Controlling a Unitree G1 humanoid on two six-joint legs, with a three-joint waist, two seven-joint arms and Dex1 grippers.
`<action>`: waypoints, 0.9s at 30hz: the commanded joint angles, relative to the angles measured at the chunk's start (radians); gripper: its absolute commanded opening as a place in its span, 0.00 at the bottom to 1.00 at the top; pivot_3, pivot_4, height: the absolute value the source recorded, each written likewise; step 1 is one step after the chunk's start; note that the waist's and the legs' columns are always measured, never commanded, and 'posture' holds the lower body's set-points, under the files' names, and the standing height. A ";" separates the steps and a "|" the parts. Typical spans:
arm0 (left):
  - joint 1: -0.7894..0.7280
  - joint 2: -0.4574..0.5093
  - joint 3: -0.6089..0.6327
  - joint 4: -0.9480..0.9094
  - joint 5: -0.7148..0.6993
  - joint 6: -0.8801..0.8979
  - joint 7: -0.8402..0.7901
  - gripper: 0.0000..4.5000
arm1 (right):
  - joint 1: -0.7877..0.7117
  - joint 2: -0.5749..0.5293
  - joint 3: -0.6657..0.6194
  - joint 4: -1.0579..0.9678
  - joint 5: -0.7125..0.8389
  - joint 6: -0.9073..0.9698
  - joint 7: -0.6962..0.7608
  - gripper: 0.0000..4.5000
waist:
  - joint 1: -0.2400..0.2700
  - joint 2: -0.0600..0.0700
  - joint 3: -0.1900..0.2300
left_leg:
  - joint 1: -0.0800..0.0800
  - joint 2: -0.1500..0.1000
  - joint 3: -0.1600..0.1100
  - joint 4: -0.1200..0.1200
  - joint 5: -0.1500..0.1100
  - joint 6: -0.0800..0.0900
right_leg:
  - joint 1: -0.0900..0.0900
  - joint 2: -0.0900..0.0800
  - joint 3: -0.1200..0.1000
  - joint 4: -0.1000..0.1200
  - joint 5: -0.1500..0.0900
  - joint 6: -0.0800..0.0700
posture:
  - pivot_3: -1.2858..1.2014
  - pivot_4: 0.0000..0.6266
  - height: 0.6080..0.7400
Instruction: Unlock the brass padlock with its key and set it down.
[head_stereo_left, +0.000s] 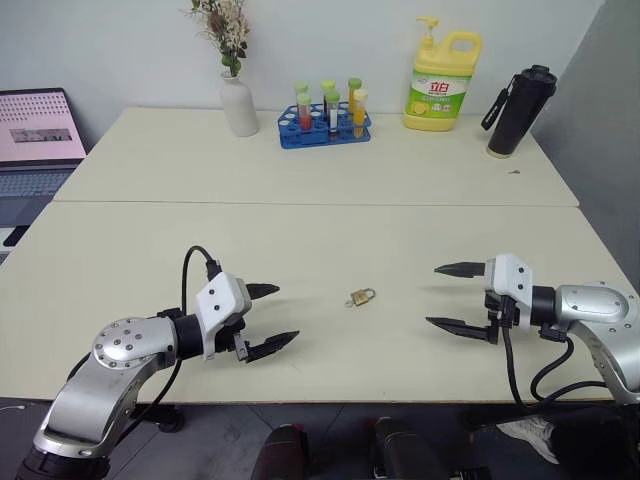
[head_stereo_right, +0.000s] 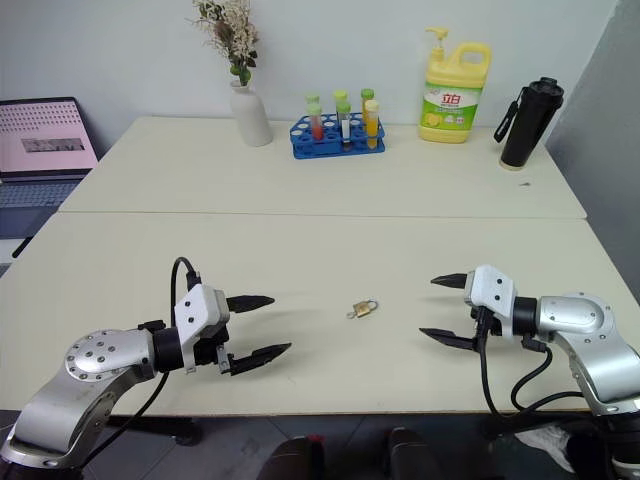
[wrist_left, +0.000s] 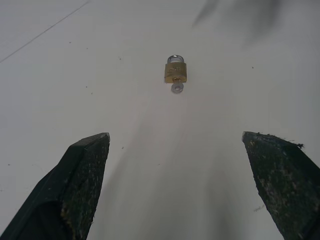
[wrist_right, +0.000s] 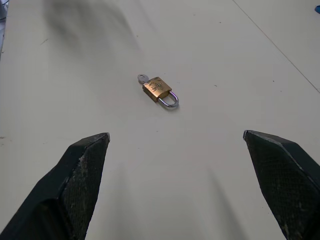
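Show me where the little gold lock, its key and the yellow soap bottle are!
brass padlock (wrist_right: 157, 88), right wrist view, on its gold body.
key (wrist_right: 143, 78), right wrist view, on its silvery head.
yellow soap bottle (head_stereo_left: 441, 95), left eye view, on its label.

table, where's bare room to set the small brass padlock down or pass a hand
Bare cream table lies all round the small brass padlock, between the open left pincer and open right pincer. Crowded only along the far edge: white vase, blue tube rack, yellow soap bottle, black flask.
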 joint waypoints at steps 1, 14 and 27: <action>0.000 0.007 -0.002 -0.051 -0.013 -0.013 -0.019 0.98 | -0.004 0.003 -0.003 -0.013 -0.002 -0.032 0.020 1.00 | 0.000 0.000 0.000 | 0.000 0.000 0.000 0.000 0.000 0.000 | 0.000 0.000 0.000 0.000 0.000 0.000 | 0.52 0.24 1.00; 0.006 0.039 -0.015 -0.071 0.033 -0.028 -0.046 0.98 | -0.086 -0.002 0.074 0.073 -0.076 -0.058 0.079 1.00 | -0.001 0.000 0.000 | 0.000 0.000 0.001 0.000 0.000 0.000 | 0.000 0.000 0.000 0.000 0.000 0.000 | 0.52 0.24 1.00; 0.041 0.026 0.014 -0.055 0.036 -0.059 -0.036 0.98 | -0.625 0.277 0.369 0.657 -0.254 -0.228 0.328 1.00 | -0.001 0.000 0.000 | 0.001 0.001 0.001 -0.002 0.000 0.000 | -0.001 0.001 0.000 0.002 0.000 -0.004 | 0.52 0.24 1.00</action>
